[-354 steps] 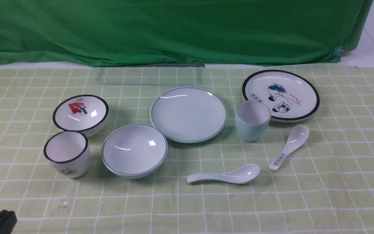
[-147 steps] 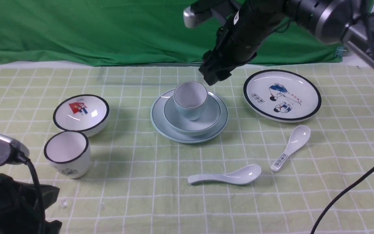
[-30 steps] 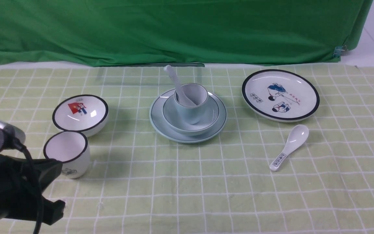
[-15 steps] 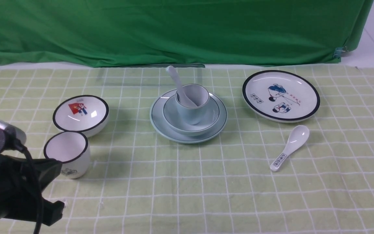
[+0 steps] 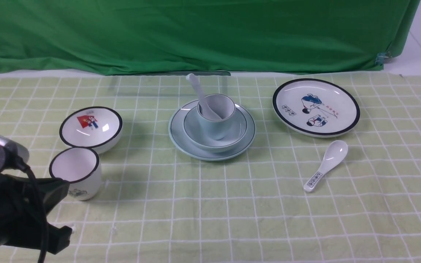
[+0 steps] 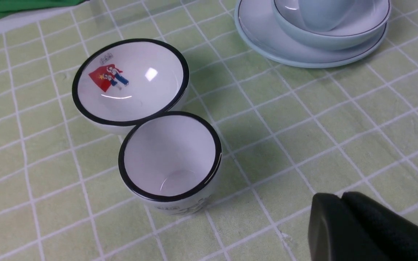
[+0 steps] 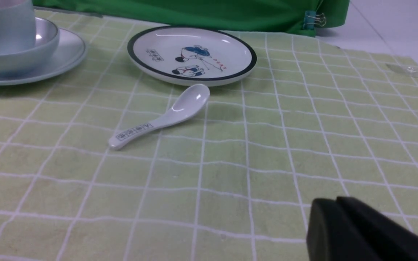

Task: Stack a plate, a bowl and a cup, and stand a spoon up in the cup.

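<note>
The pale blue-green plate [image 5: 179,140] lies mid-table with the matching bowl [image 5: 235,132] on it and the cup [image 5: 216,122] standing in the bowl. The plain white spoon [image 5: 197,88] stands in the cup, its handle leaning up to the back left. My left arm [image 5: 13,212] sits at the front left; its gripper [image 6: 340,197] is shut and empty, near the black-rimmed cup [image 6: 171,159]. My right gripper [image 7: 336,200] is shut and empty over bare cloth, out of the front view. The stack's plate edge [image 7: 67,50] shows far off in the right wrist view.
A black-rimmed bowl [image 5: 90,128] with a red picture and a black-rimmed cup [image 5: 75,171] stand at the left. A cartoon plate [image 5: 316,107] and a spoon with a printed handle [image 5: 325,164] lie at the right. Green cloth [image 5: 196,33] hangs along the back.
The dark tip of my right arm at the front view's right edge a second ago has left that view. The stack, the spoon and the left arm have not moved.
</note>
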